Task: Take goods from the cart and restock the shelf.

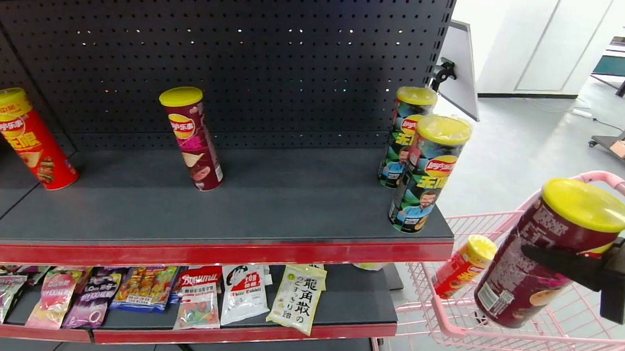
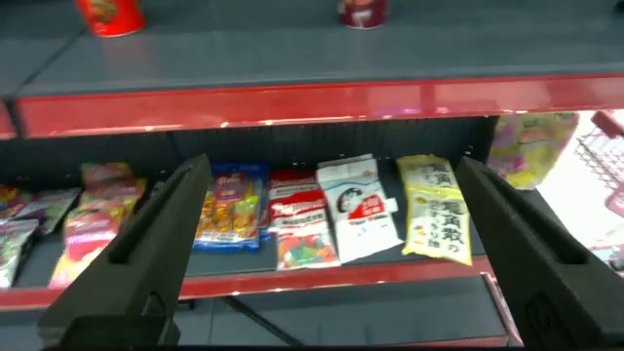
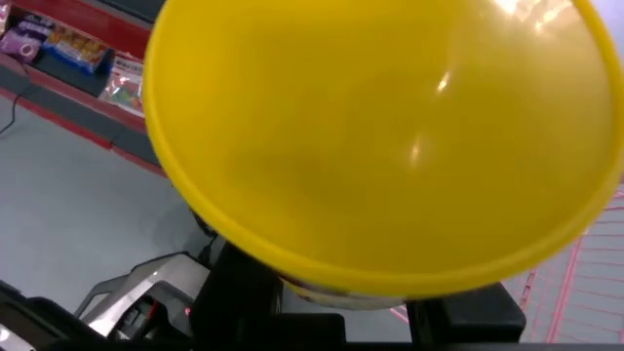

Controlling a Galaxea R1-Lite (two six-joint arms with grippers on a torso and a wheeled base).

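Carry step: the right pincer (image 1: pixel 559 259) is clamped on a maroon chip can (image 1: pixel 516 291), tilted above the pink cart (image 1: pixel 445 320), right of the shelf (image 1: pixel 270 195). The left pincer (image 2: pixel 331 175) gapes apart. Next, I judge: swing it left, stand it by the 1 matching can (image 1: pixel 191 137)

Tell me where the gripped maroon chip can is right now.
Head view, far right: the maroon chip can sits in the right gripper over the pink cart, beside a red can.
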